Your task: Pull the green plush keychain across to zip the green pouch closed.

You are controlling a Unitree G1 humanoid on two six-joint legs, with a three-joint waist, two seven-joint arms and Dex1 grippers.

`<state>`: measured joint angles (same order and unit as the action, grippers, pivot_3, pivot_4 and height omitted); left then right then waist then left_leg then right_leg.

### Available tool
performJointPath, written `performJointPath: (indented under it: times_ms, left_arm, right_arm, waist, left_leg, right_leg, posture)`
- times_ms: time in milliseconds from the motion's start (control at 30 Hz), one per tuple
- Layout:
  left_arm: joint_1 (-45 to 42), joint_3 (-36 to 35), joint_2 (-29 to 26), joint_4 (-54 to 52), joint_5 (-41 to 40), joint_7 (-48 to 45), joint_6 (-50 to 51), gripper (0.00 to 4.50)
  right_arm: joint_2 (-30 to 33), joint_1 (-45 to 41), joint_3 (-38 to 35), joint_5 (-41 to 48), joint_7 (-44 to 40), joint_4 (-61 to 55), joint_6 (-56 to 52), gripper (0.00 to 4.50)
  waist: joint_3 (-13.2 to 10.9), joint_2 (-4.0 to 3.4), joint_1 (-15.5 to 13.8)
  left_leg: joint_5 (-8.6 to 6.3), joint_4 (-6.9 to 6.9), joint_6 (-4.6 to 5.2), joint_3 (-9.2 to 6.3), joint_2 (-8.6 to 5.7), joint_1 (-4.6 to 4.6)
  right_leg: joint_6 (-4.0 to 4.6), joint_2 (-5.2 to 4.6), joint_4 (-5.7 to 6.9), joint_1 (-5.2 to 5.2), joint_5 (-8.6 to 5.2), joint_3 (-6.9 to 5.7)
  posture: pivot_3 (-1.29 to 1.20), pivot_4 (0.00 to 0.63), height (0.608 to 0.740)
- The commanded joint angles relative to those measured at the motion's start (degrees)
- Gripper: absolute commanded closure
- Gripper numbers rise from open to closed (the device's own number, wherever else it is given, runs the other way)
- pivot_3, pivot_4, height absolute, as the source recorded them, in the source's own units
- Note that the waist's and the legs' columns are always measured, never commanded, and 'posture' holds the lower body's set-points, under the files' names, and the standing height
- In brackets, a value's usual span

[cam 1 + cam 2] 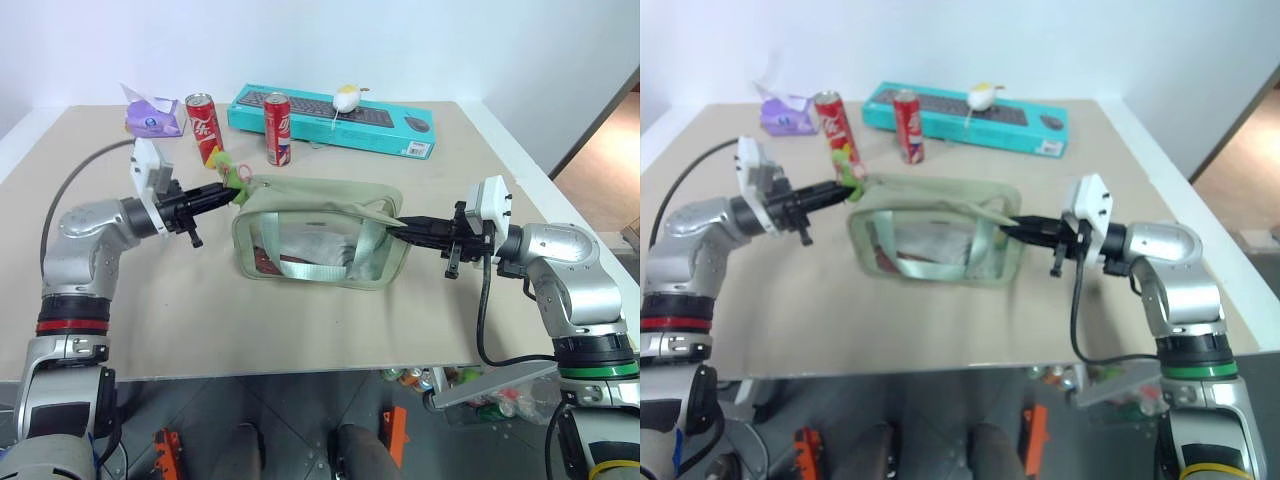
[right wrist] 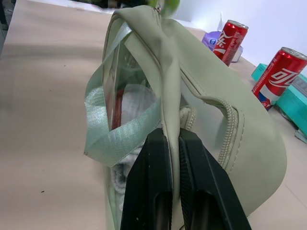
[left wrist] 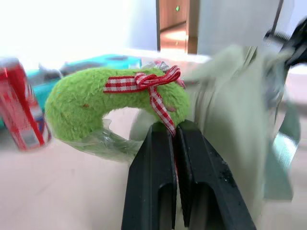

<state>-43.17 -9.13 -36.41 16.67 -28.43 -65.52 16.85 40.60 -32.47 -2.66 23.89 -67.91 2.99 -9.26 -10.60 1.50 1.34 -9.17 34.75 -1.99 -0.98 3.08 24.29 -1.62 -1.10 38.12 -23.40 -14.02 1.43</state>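
The left end effector (image 1: 226,193) has its two black fingers (image 3: 158,182) pressed together on the green plush keychain (image 3: 110,103), pinching it just below its red-and-white checked ribbon bow (image 3: 153,84). The keychain sits at the pouch's far left top corner, lifted off the table (image 1: 180,310). The right end effector (image 1: 404,226) is clamped on the opposite end of the green pouch (image 1: 320,235), its fingers (image 2: 153,187) squeezing a fold of the sage fabric at the right edge, beside the zipper track (image 2: 230,129).

The pouch stands upright between the two end effectors near the middle of the table, its clear window panel (image 1: 305,240) facing the robot and a pale green strap (image 1: 320,268) hanging across it. Something red and white shows inside through the window.

Behind the pouch stand two red cans (image 1: 205,128) (image 1: 277,128), the left one just behind the keychain. Farther back from the pouch lies a teal keyboard box (image 1: 335,120) with a small white and yellow item (image 1: 346,98) on top, and to the pouch's far left a purple packet (image 1: 152,118).
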Motion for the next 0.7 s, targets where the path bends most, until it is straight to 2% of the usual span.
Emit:
performJointPath:
  times_ms: [33, 233, 433, 700]
  left_arm:
    - [-2.8, -2.1, -1.4, -5.0, -1.9, 1.6, 1.7, 4.44]
    - [-7.7, 0.9, 0.8, -8.9, -1.6, 3.3, 2.2, 4.44]
    - [-9.7, 8.7, 4.0, -10.8, 0.3, -2.0, 0.7, 4.44]
    - [-11.0, 15.3, 1.2, -5.7, 7.9, -11.3, -6.3, 4.44]
  right_arm:
    - [1.1, -1.0, -0.8, -0.4, -0.4, -0.2, 0.8, 4.50]
    - [0.7, -1.8, -0.4, -0.9, -0.8, 1.3, 1.6, 4.50]
    - [0.3, -2.7, 0.0, -1.2, -0.9, 2.4, 2.4, 4.50]
    - [0.2, -2.2, -0.2, -1.3, -0.6, 1.8, 2.6, 4.50]
  waist:
    - [0.0, 0.00, 0.0]
    - [0.0, 0.00, -0.1]
    - [0.0, 0.00, -0.1]
    - [0.0, -0.01, 0.0]
  left_leg:
    - [0.00, 0.00, 0.00, -0.01, 0.00, -0.01]
    - [0.00, 0.10, 0.00, -0.01, -0.01, 0.01]
    - [0.00, 0.10, 0.00, 0.01, -0.03, 0.01]
    - [0.00, 0.11, 0.00, 0.00, -0.04, 0.01]
  right_leg:
    - [0.00, 0.00, 0.00, 0.00, 0.00, 0.00]
    - [-0.05, 0.00, 0.00, 0.04, 0.04, -0.01]
    - [-0.06, 0.00, 0.00, 0.02, 0.04, 0.02]
    - [-0.05, 0.01, 0.00, 0.03, 0.03, 0.04]
  posture:
    - [0.00, 0.150, 0.740]
    - [0.00, 0.150, 0.740]
    - [0.00, 0.150, 0.740]
    - [0.00, 0.150, 0.740]
